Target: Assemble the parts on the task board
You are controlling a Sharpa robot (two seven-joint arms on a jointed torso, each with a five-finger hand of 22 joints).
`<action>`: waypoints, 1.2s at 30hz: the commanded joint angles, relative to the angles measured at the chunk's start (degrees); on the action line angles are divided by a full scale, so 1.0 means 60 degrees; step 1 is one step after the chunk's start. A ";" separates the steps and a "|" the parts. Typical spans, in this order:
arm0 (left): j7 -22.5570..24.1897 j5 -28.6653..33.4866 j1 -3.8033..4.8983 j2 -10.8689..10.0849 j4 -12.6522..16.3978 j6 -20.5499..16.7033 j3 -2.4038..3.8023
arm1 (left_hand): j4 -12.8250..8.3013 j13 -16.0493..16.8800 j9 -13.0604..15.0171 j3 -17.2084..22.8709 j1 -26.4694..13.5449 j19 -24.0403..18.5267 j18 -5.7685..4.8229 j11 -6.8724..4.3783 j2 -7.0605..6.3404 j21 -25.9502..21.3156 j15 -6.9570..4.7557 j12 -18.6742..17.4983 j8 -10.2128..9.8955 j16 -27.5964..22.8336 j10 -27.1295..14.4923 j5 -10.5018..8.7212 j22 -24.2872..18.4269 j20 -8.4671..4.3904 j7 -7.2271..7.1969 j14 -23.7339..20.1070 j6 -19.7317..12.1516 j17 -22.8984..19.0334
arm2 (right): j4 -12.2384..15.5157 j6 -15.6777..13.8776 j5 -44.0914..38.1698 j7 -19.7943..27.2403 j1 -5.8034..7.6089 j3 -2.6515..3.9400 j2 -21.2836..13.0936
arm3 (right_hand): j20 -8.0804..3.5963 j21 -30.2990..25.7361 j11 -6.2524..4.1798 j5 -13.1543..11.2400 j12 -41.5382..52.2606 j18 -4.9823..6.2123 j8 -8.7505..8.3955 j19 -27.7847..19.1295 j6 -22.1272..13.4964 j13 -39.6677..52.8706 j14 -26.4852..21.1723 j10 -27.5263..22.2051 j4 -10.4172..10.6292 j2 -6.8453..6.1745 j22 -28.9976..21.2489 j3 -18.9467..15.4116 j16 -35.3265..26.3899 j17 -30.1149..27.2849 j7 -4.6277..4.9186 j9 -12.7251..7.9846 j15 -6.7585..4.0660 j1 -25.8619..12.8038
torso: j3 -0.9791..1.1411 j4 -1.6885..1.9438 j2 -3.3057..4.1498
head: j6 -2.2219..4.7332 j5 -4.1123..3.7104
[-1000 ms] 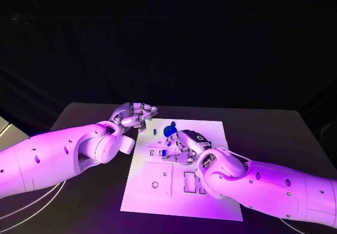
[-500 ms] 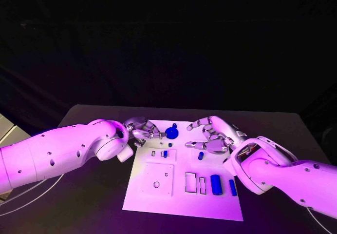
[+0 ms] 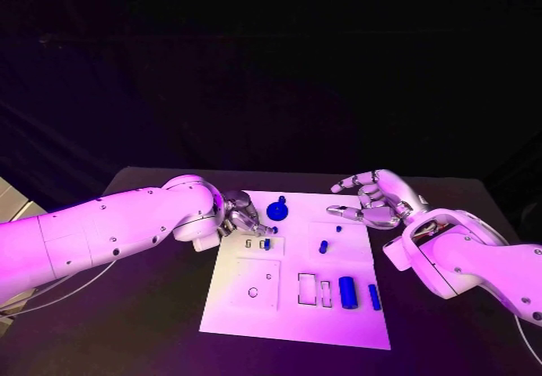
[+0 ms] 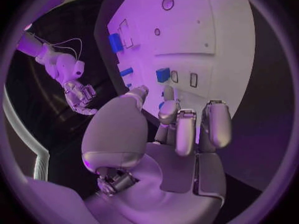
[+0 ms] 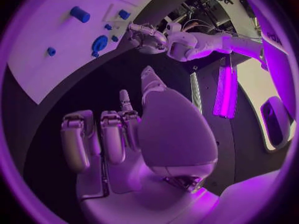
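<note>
Parts [image 3: 348, 292] on task board [image 3: 296, 325], left hand [image 3: 240, 216] fingers curled, perhaps empty, right hand [image 3: 376, 202] spread.

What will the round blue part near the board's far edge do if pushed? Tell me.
The round blue part looks disc-shaped with a small knob, so it would probably slide flat, not roll. It looks small, likely light. The smooth task board may let it skid.

Blue parts [image 3: 347, 292] on white task board [image 3: 283, 313]

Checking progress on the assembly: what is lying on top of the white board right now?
On the task board are several blue parts: a round one at the far end, small ones mid-board, two longer bars nearer. The left hand covers the far left edge.
</note>
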 commanded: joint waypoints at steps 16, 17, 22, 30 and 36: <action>-0.1138 -0.0554 0.0152 0.0463 -0.0189 0.1472 -0.0026 | 0.0002 0.0052 0.0163 -0.0213 -0.0381 0.0113 -0.0159 -0.0003 0.0067 0.0068 -0.0068 0.0039 0.0101 0.0037 0.0055 -0.0064 0.0084 -0.0037 -0.0009 0.0658 -0.0122 0.1407 | -0.0192 0.0083 0.0645 -0.0001 0.0039 0.0004 -0.0017 | 0.0099 -0.0061 0.0039 0.0028 -0.0063 -0.0036 -0.0027 0.0945 -0.0063 0.1915 0.1025 0.0382 -0.0010 0.0097 0.2453 0.0065 0.0024 0.2495 0.0017 -0.0010 0.0067 0.0018 | -0.0022 0.0007 -0.0005 | -0.0078 -0.0018; -0.1141 -0.0552 0.0154 0.0476 -0.0200 0.1511 -0.0032 | 0.0002 0.0064 0.0171 -0.0224 -0.0397 0.0111 -0.0159 -0.0003 0.0067 0.0067 -0.0069 0.0044 0.0104 0.0036 0.0061 -0.0070 0.0082 -0.0037 -0.0010 0.0658 -0.0125 0.1406 | -0.0201 0.0089 0.0645 -0.0010 0.0039 0.0004 -0.0013 | 0.0099 -0.0060 0.0040 0.0028 -0.0063 -0.0036 -0.0027 0.0945 -0.0063 0.1914 0.1025 0.0382 -0.0009 0.0098 0.2453 0.0065 0.0024 0.2496 0.0017 -0.0010 0.0067 0.0017 | -0.0023 0.0011 -0.0004 | -0.0081 -0.0019; -0.1148 -0.0541 0.0156 0.0567 -0.0273 0.1603 -0.0064 | 0.0003 0.0060 0.0177 -0.0234 -0.0411 0.0119 -0.0161 -0.0004 0.0067 0.0071 -0.0069 0.0042 0.0106 0.0039 0.0058 -0.0075 0.0093 -0.0037 -0.0010 0.0660 -0.0126 0.1413 | -0.0250 0.0095 0.0646 -0.0043 0.0041 0.0004 0.0017 | 0.0099 -0.0060 0.0040 0.0025 -0.0061 -0.0036 -0.0027 0.0945 -0.0064 0.1916 0.1027 0.0383 -0.0005 0.0109 0.2454 0.0060 0.0026 0.2501 0.0018 -0.0011 0.0067 0.0000 | -0.0033 0.0000 -0.0002 | -0.0095 -0.0032; -0.1109 -0.0457 0.0156 0.0670 -0.0334 0.1456 -0.0105 | 0.0002 0.0053 0.0193 -0.0251 -0.0436 0.0137 -0.0167 -0.0006 0.0074 0.0080 -0.0070 0.0036 0.0111 0.0040 0.0051 -0.0084 0.0119 -0.0037 -0.0012 0.0661 -0.0133 0.1419 | -0.0309 0.0115 0.0629 -0.0099 0.0041 0.0004 0.0063 | 0.0099 -0.0060 0.0040 0.0025 -0.0061 -0.0036 -0.0027 0.0945 -0.0064 0.1916 0.1027 0.0383 -0.0005 0.0109 0.2454 0.0060 0.0026 0.2501 0.0018 -0.0011 0.0067 0.0000 | -0.0022 -0.0010 0.0004 | -0.0092 -0.0047; -0.1036 -0.0419 0.0155 0.0714 -0.0365 0.1271 -0.0112 | -0.0011 0.0066 0.0231 -0.0222 -0.0401 0.0149 -0.0171 -0.0013 0.0162 0.0087 -0.0074 0.0039 0.0123 0.0047 0.0052 -0.0066 0.0137 -0.0037 -0.0021 0.0667 -0.0148 0.1440 | -0.0326 0.0141 0.0579 -0.0146 0.0041 0.0004 0.0081 | 0.0100 -0.0067 0.0041 0.0022 -0.0070 -0.0035 -0.0027 0.0942 -0.0066 0.1909 0.1025 0.0375 -0.0003 0.0125 0.2449 0.0053 0.0024 0.2494 0.0018 -0.0012 0.0068 -0.0023 | -0.0025 0.0000 0.0004 | -0.0107 -0.0063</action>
